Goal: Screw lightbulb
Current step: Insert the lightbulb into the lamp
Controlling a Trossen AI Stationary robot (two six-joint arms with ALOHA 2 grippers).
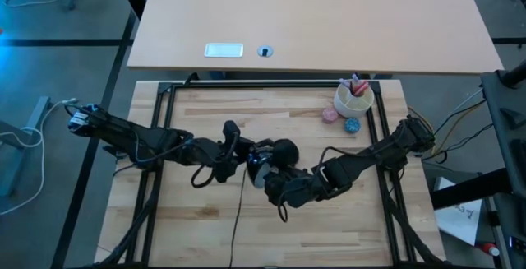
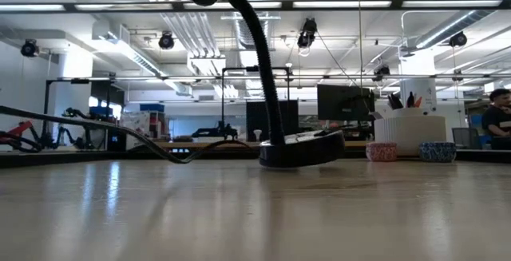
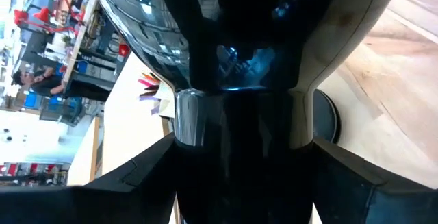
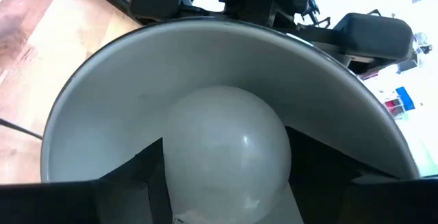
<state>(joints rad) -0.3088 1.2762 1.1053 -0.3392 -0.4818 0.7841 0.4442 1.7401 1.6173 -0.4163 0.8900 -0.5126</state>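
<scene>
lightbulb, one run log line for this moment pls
lightbulb inside lamp shade | right gripper shut on lightbulb | left gripper shut on lamp shade neck | base on table

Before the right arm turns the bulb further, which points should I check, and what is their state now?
1. Lightbulb sits inside the lamp shade: ok.
2. Right gripper has its jaws on both sides of the bulb: ok.
3. Left gripper holds the lamp from behind the shade: ok.
4. Thread seated in the socket: cannot tell, hidden.
5. Lamp base flat on the table: not ok, one edge looks lifted.
</scene>
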